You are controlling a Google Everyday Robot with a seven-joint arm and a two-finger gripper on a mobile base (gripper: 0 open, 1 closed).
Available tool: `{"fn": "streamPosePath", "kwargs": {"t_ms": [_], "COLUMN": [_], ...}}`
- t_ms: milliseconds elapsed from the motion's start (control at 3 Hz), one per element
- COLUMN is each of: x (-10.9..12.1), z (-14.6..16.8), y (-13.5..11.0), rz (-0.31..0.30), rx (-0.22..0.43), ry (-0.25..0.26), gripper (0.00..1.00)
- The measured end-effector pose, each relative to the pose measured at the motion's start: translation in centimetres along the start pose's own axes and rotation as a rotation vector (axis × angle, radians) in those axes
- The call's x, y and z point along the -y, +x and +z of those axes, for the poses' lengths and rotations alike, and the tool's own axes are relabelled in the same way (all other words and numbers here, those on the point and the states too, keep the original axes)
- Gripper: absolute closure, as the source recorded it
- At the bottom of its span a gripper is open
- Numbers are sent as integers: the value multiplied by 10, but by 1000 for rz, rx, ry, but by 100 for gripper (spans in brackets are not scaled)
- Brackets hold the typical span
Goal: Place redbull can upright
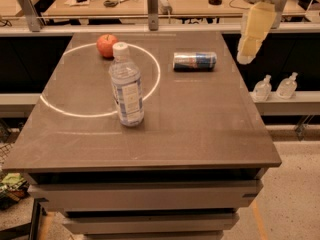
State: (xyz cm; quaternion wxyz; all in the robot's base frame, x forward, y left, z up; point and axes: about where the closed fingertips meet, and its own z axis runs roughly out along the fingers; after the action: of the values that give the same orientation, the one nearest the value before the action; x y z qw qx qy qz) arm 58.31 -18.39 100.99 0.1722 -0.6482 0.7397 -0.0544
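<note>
The redbull can (pixel 194 61) lies on its side on the far right part of the brown table (pixel 200 129), its long axis running left to right. It is silver and blue with a red mark. My gripper (pixel 246 57) hangs in the air to the right of the can, just past the table's right edge and above the tabletop. It holds nothing that I can see and is apart from the can.
A clear water bottle (pixel 126 88) with a white cap stands upright left of centre. A red apple (pixel 106 45) sits at the far left, on a white circle (pixel 150 86) marked on the table. Two small pump bottles (pixel 274 86) stand on a ledge right of the table.
</note>
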Motion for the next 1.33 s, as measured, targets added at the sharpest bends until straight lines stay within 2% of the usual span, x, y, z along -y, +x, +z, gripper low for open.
{"fn": "streamPosePath", "kwargs": {"t_ms": [333,667,1000,1333], "x": [31,67,77,82], "z": [30,71,75,96], "y": [-11,-10,-14,-15], "rz": [-29,-6,-7,13], "rx": [-5,-18,-3,23], "ry": [-28,-40,-8,-8], "gripper": [0,0,0,0]}}
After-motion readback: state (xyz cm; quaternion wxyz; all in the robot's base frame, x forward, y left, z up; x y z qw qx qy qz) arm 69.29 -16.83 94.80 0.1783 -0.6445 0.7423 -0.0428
